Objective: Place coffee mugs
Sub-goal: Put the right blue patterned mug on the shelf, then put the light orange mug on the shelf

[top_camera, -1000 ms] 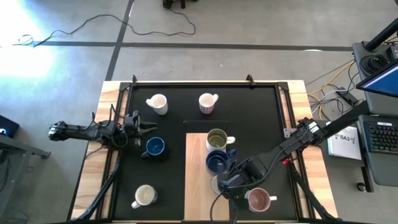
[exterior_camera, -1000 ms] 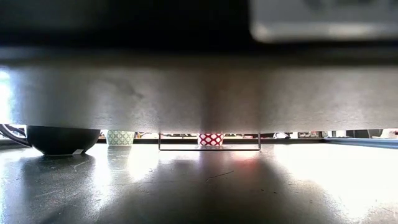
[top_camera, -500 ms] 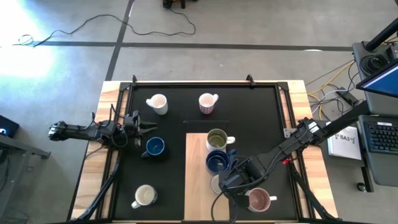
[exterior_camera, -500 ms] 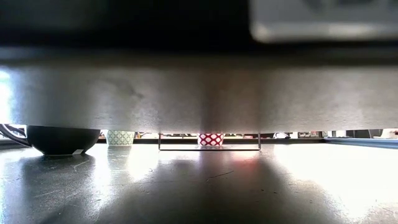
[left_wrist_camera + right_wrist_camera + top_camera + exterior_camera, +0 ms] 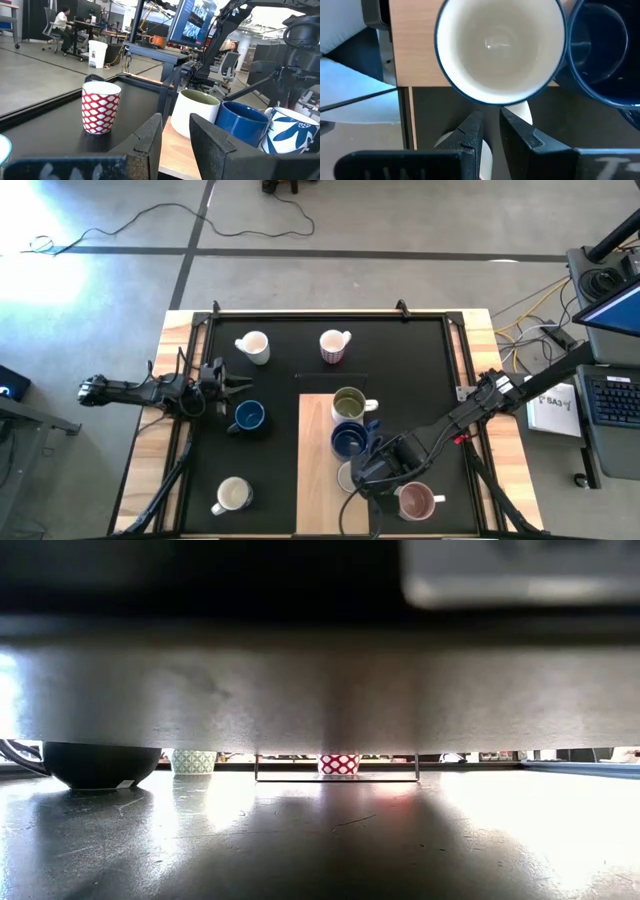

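Observation:
Three mugs stand in a row on the wooden board (image 5: pixel 318 470): an olive-green one (image 5: pixel 349 404), a dark blue one (image 5: pixel 347 440), and nearest a white, blue-patterned one (image 5: pixel 345 476) (image 5: pixel 292 134). My right gripper (image 5: pixel 366 475) is over that last mug, fingers pointing down at its handle side. A maroon-inside mug (image 5: pixel 416 500) rests on the black mat beside it. On the mat also stand a dark blue mug (image 5: pixel 248 416), two white mugs (image 5: pixel 253 346) (image 5: pixel 233 495) and a pink-patterned mug (image 5: pixel 335 345). My left gripper (image 5: pixel 228 394) is open at the left edge, beside the blue mug. My right gripper comes from above, fingers pointing down, beside the white handle (image 5: pixel 522 109) of the blue-patterned mug (image 5: pixel 500 47). The handle shows only to the right of the nearly closed fingers (image 5: pixel 472 131). The mug stands upright on the board's near end.
The black mat is framed by a raised rail (image 5: pixel 330 314) on a wooden table. The right arm (image 5: pixel 470 410) reaches across the mat's right half. The low view is mostly blocked by a grey body close to the camera. People and desks show in the room behind.

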Available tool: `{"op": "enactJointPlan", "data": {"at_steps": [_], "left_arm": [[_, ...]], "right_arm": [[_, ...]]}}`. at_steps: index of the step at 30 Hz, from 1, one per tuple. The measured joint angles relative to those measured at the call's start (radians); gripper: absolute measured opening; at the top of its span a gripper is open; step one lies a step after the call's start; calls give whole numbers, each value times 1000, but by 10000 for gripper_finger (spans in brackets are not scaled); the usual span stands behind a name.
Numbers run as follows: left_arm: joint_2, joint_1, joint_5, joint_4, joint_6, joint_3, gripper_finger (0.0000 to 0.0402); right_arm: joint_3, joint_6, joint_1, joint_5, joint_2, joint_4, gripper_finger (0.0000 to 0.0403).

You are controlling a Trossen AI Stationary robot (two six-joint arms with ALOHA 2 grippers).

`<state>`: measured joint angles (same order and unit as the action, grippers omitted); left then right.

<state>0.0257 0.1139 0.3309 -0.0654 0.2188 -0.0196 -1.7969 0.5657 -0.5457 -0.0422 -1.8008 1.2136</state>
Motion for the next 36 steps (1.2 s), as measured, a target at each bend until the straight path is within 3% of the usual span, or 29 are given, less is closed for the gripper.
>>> {"op": "enactJointPlan", "data": {"at_steps": [10, 17, 30, 36], "left_arm": [[0, 0, 0, 0, 0, 0, 82], [0, 0, 0, 0, 0, 0, 82], [0, 0, 0, 0, 0, 0, 82], [0, 0, 0, 0, 0, 0, 82]], "right_arm": [[0, 27, -2, -8, 5, 36, 54], [1, 151, -9, -10, 10, 165, 54], [17, 520, -146, -70, 10, 185, 54], [53, 707, -239, -63, 7, 85, 54]]}}
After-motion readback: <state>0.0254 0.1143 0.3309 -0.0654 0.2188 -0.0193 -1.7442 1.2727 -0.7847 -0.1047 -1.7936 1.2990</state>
